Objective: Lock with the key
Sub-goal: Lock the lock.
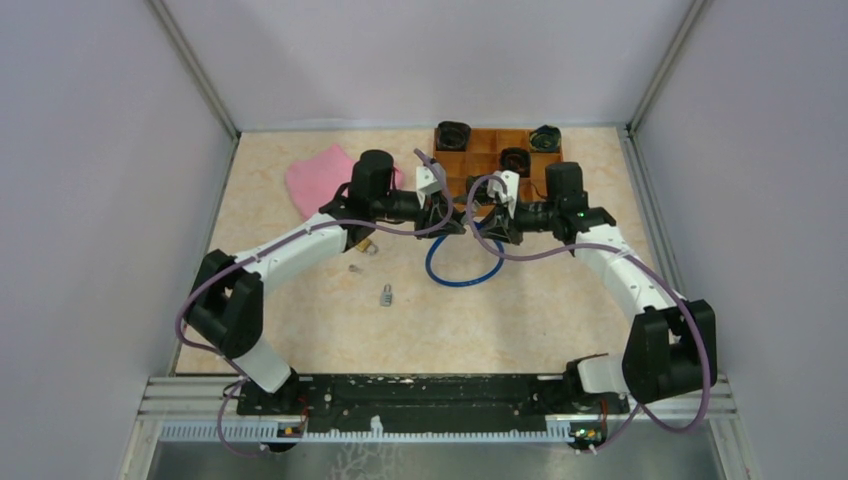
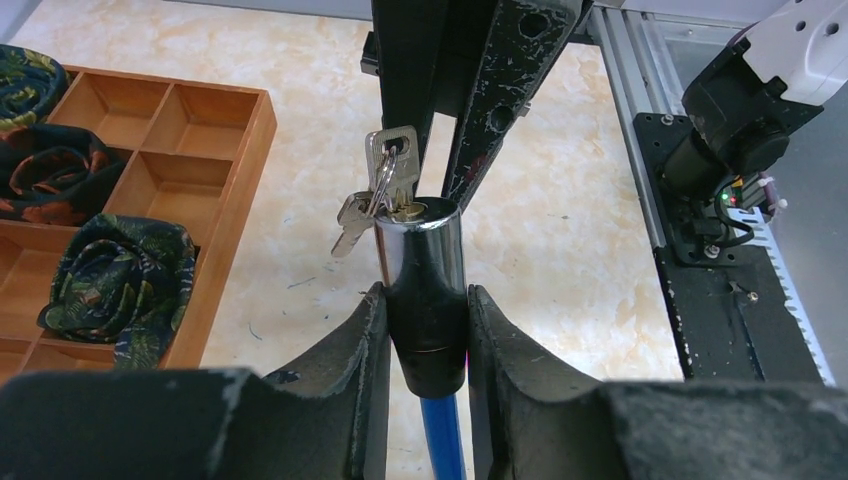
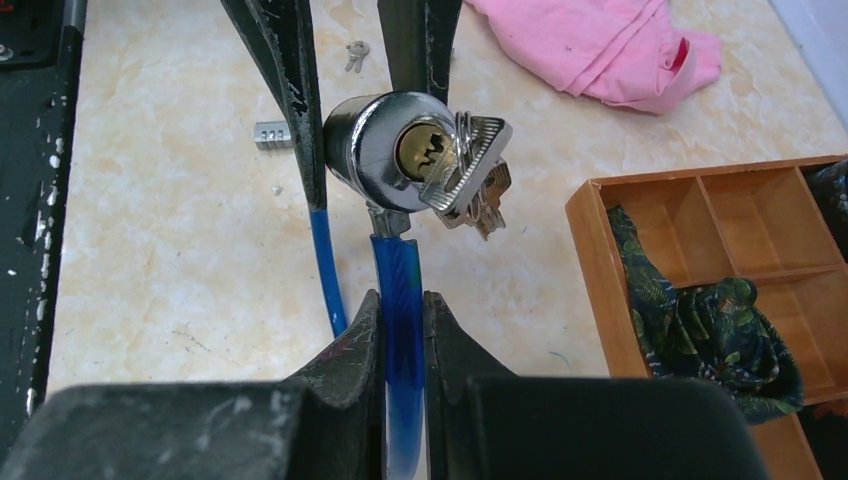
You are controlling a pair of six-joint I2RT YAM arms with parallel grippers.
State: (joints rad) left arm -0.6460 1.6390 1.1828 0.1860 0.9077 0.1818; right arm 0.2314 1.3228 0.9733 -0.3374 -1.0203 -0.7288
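A cable lock hangs above the table between my two grippers. Its chrome cylinder (image 2: 420,250) has a black collar, and my left gripper (image 2: 427,330) is shut on that collar. A bunch of silver keys (image 2: 385,175) sticks out of the cylinder's end. From the right wrist I see the keyhole face of the cylinder (image 3: 385,150) with one key (image 3: 465,165) in it. My right gripper (image 3: 402,320) is shut on the blue cable (image 3: 400,280) just below the cylinder. The cable's loop (image 1: 465,272) hangs above the table from both grippers (image 1: 447,222) (image 1: 490,222).
A wooden tray (image 1: 490,160) with rolled dark ties stands at the back. A pink cloth (image 1: 318,178) lies at the back left. A small combination padlock (image 1: 386,295) and loose small keys (image 1: 354,268) lie on the table near the left arm.
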